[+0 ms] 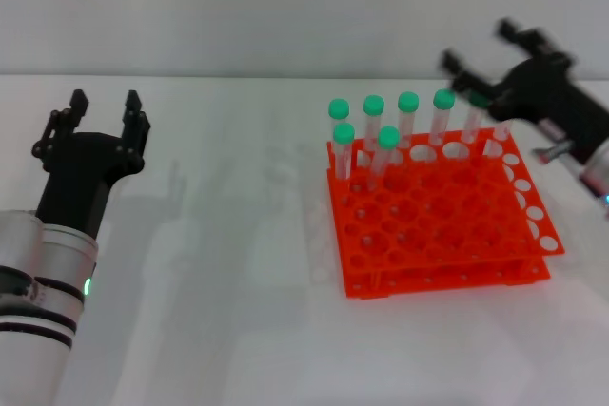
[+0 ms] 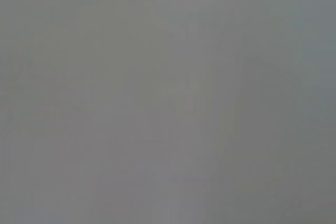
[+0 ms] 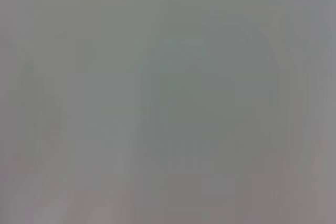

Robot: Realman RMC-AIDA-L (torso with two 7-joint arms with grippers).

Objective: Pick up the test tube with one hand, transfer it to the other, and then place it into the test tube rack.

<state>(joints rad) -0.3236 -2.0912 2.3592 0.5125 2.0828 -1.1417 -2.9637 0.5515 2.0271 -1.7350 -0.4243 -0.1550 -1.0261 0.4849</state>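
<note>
The left hand [image 1: 106,102] stands over the bare left part of the white desk [image 1: 228,330], well apart from everything else, its two black fingers spread and pointing away from the robot with nothing between them; a green light glows on its arm. The right hand [image 1: 495,45] hangs blurred above the far right corner of the orange-red test tube rack [image 1: 438,225], and its fingers are spread wide open. Green-capped test tubes [image 1: 408,116] stand upright in the rack's far rows, the rightmost ones partly hidden behind the right hand. Both wrist views show only featureless grey.
</note>
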